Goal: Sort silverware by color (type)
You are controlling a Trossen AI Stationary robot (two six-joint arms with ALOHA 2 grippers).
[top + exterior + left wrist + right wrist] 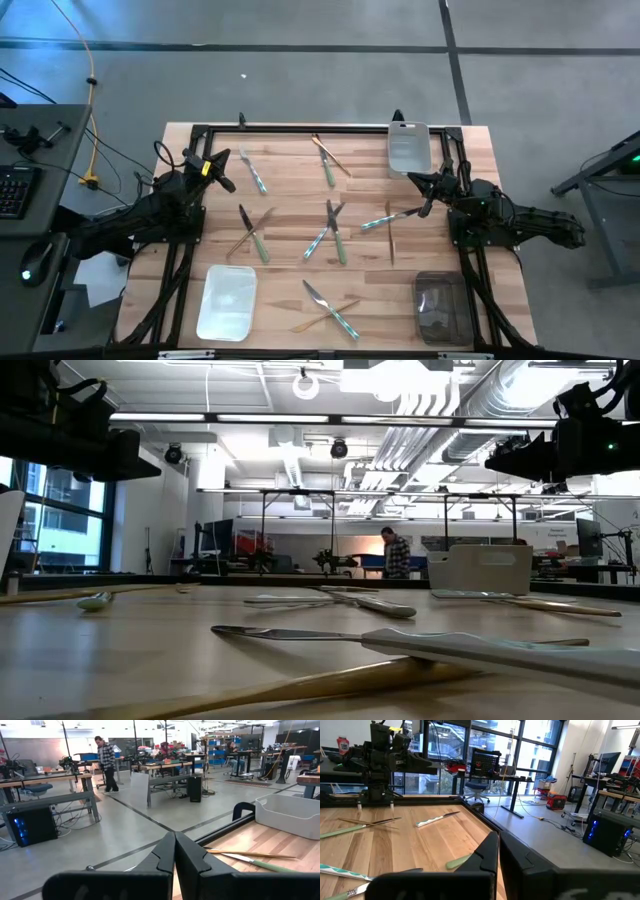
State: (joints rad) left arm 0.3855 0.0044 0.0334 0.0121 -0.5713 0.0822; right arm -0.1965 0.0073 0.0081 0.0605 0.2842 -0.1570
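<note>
Right now I have both arms parked at the sides of the tabletop [290, 195], neither holding anything. My left gripper [222, 181] sits at the left edge, fingers pressed together, as the left wrist view confirms [174, 851]. My right gripper [428, 201] waits at the right edge, likewise closed [498, 851].

The silverware [328, 232] lies scattered over the wood between the arms, mostly in crossed pairs: a blue-handled fork [254, 172] near the left gripper, a green and a gold piece crossed at the far middle [328, 163], another pair left of centre [253, 234], a cluster at the centre, a pair beside the right gripper [388, 221], and one at the near edge [330, 308].

I count three trays: a white one [228, 301] near left, a dark one [441, 307] near right, a light grey one [408, 148] far right.
</note>
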